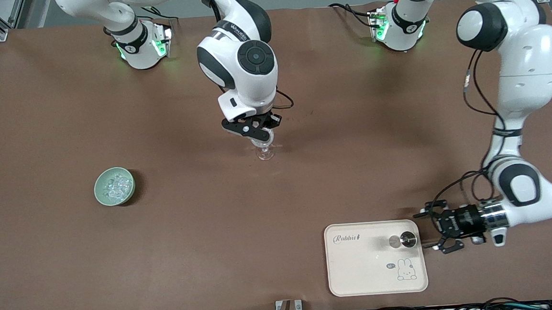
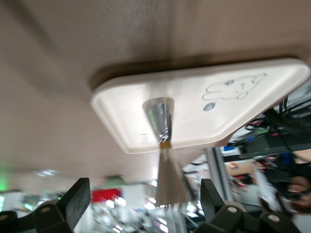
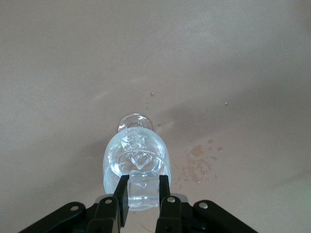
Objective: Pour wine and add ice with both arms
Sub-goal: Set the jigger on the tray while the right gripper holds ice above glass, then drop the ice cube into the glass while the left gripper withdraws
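The ice (image 1: 115, 185) lies as a heap of small clear cubes in a pale green bowl (image 1: 101, 194), toward the right arm's end of the table and well apart from everything else.

Going along the front view, the right gripper (image 1: 258, 128) comes next. It hangs directly over a stemmed glass (image 1: 265, 152) that stands upright near the middle of the table. In the right wrist view its jaws are narrow and pinch one ice cube (image 3: 143, 189) just above the mouth of the glass, and other cubes already sit inside the bowl of the glass. Some small drops are on the table just beside the glass.

Farther along, a cream tray (image 1: 355, 274) with a rabbit drawing lies near the front edge of the table. On it stands an hourglass-shaped metal jigger, which I take to have held the wine. The left gripper (image 1: 438, 238) is at the tray's edge, just beside this vessel but not touching it, with its jaws wide apart and nothing between them.

I judge that the step in hand is adding ice, and the pouring seems finished. The next move calls for the right jaws to open while the cube is centred over the rim, so that it falls inside and not on the table.
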### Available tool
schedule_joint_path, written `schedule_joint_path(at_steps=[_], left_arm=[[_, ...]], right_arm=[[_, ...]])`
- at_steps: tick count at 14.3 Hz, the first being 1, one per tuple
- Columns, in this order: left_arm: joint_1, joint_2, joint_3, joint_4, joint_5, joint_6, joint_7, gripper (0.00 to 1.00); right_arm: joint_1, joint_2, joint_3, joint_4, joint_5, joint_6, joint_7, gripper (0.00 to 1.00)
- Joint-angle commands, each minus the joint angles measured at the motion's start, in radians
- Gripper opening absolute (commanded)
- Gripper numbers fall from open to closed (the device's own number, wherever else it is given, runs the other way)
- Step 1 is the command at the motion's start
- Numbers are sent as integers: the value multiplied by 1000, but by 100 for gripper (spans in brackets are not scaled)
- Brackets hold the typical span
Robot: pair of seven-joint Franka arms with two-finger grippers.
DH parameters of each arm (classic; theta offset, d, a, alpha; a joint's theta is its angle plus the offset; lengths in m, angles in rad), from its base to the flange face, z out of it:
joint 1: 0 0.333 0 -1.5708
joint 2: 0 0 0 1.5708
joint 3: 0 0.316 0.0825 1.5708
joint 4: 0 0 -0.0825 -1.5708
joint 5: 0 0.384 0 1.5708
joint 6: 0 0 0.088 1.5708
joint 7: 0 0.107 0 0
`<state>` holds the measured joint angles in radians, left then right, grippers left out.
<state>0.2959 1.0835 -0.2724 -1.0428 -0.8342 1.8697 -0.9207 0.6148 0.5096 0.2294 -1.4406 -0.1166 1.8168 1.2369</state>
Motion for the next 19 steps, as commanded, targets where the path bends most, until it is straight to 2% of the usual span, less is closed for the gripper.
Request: schedule_joint_path(at_steps=[1,5,6,8,9,11,15,17,19], left_arm=[[-1,-147,7,-31,174,-96,-1,100],[-38,-325,-20,-31,461,-196,2,100],[-64,-368,-31,-31,547,-213,5,100],[-118,-462,-56,-31,723,-253,96,100],[-135,-502,-71,-31,791,-286,170,100],[-159,-562,-85,-31,895,-343,291,100],[-175,-660,-103,-33,968,-411,374,100],[-175,-704,-105,-33,968,-443,431,100],[-172,-744,-96,-33,966,-474,595,100]], right_arm=[[-6,-5,5,-9,-18,4,18,49],[-3,-5,5,-7,-17,3,19,59],[-6,-8,7,-3,-17,1,19,68],[-21,-29,5,9,-18,-4,10,100],[-42,-63,1,9,-23,-14,4,100],[-117,-121,2,9,-92,-66,-83,100],[-317,-296,-13,0,-98,-218,-359,100],[-325,-351,-132,0,-92,-258,-512,100],[-340,-400,-218,-1,-80,-299,-681,100]])
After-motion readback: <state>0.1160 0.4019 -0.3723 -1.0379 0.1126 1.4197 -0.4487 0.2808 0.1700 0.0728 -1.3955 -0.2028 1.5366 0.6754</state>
